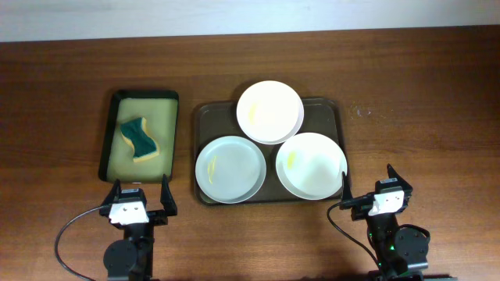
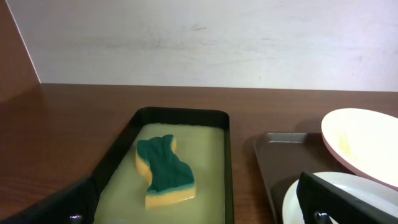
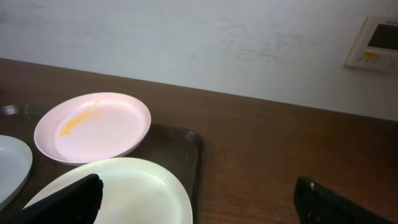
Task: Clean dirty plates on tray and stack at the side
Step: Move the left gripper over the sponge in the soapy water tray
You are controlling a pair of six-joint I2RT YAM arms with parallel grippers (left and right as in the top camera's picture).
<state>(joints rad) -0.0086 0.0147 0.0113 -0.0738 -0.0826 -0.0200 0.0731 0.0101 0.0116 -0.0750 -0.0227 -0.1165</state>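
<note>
Three white plates lie on the dark tray (image 1: 205,117): a back plate (image 1: 269,111) with a yellow smear, a faintly bluish front-left plate (image 1: 230,168), and a front-right plate (image 1: 311,165) with a yellow smear. My left gripper (image 1: 141,194) is open and empty near the front edge, below the black tray. My right gripper (image 1: 367,184) is open and empty just right of the front-right plate. The right wrist view shows the back plate (image 3: 93,126) and the front-right plate (image 3: 134,193). The left wrist view shows the back plate (image 2: 364,143) and the tray (image 2: 277,162).
A narrow black tray (image 1: 114,100) with yellow-green lining stands left of the dark tray. A green and yellow sponge (image 1: 140,138) lies in it, also seen in the left wrist view (image 2: 164,169). Bare wooden table lies right of the dark tray.
</note>
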